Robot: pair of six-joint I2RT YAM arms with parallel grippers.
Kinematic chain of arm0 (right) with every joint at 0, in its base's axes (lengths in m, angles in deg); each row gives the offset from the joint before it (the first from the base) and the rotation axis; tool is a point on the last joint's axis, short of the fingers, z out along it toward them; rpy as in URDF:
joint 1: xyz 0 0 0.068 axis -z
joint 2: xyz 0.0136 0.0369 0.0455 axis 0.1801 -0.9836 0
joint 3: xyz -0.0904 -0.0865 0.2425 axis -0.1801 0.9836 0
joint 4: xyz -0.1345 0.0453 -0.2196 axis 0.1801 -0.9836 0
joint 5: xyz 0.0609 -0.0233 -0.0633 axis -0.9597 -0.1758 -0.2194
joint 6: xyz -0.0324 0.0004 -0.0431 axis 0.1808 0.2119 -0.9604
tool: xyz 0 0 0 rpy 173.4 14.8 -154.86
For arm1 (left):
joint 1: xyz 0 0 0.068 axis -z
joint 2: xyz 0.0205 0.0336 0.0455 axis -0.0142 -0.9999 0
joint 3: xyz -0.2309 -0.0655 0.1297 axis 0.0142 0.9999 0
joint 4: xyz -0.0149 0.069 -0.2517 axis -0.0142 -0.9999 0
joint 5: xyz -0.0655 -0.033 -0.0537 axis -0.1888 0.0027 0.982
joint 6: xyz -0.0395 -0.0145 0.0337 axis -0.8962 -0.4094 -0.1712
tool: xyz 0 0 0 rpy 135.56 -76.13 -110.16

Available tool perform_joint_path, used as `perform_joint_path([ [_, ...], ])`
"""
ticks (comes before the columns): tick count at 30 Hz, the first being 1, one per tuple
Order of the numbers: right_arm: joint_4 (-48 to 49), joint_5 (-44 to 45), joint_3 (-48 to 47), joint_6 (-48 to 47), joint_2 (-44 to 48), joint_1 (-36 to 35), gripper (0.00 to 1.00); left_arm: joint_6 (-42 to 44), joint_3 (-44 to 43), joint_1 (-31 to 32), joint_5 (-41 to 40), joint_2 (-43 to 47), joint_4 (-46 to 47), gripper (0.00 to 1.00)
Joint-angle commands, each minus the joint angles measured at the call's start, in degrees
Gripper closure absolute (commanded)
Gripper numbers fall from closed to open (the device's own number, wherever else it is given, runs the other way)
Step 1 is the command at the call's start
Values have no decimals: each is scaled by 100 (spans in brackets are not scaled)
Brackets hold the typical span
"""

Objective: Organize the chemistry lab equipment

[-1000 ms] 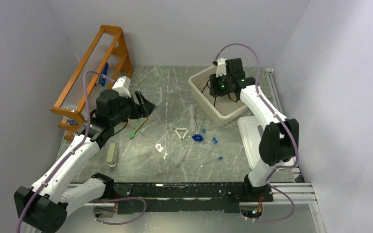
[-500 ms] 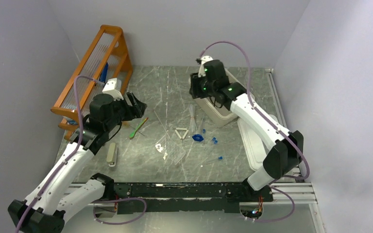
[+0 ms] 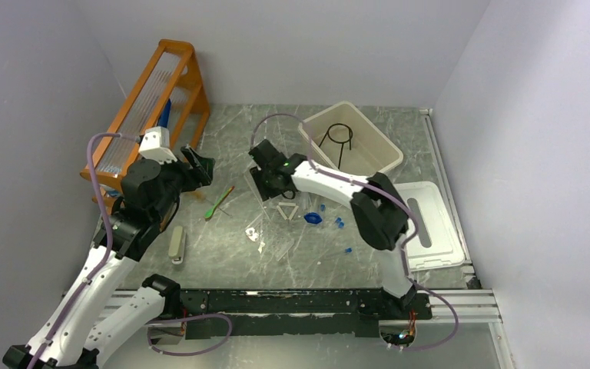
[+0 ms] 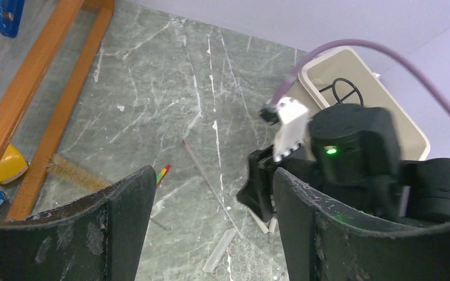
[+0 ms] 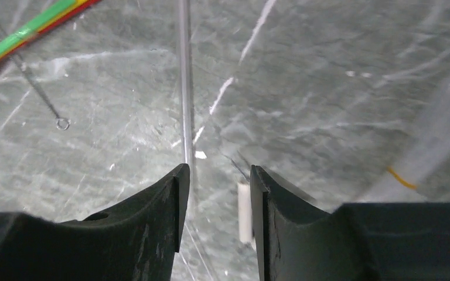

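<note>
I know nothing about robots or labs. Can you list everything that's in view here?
rack: one, orange wood, back left against the wall
bin: one, beige, back right of the table
wire ring: one, black, inside the bin
lid: one, white, flat on the table, right of the bin
green-handled tool: one, green, left of centre
triangle: one, white, centre
clear tubes: several, see-through, centre; exact count unclear
blue pieces: several, blue, right of the triangle
block: one, beige-grey, near left
brush: one, tan bristles, by the rack's foot
table: one, grey marble
left pincer: black, open, near the rack
right pincer: black, open, low over the centre
</note>
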Motion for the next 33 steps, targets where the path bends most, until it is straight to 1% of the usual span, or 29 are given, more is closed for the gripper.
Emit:
perform_joint_path([
  [1,-257,9,-641,166,-667,-250,54,92,-91,25,-140,-21,-26,23],
  [5,-497,176,-1123,306,-1161,-431,54,86,-43,25,-108,-64,-20,23],
  [9,-652,366,-1373,402,-1446,-447,55,94,-17,29,-130,-74,-35,24],
  [11,-788,427,-1528,420,-1596,-445,56,94,-1,25,-133,-67,-30,24],
  [12,-820,444,-1564,414,-1645,-448,59,94,7,25,-138,-67,-29,24],
  [15,-921,393,-1652,380,-1790,-445,72,79,34,25,-148,-61,-8,24],
  [18,-1052,351,-1763,353,-1966,-452,82,69,44,25,-135,-80,0,24],
  [20,-1116,312,-1850,331,-2067,-457,87,77,37,25,-133,-93,-2,24],
  [22,-1182,281,-1953,308,-2185,-453,89,77,28,25,-142,-111,-35,24],
  [26,-1424,467,-2270,223,-2459,-457,88,68,4,25,-158,-94,-85,24],
  [27,-1426,499,-2305,183,-2488,-450,91,60,1,25,-170,-87,-89,24],
  [29,-1307,583,-2319,79,-2438,-455,100,53,1,25,-182,-62,-97,24],
  [33,-755,793,-2202,-138,-1992,-450,100,35,1,25,-176,-54,-78,24],
])
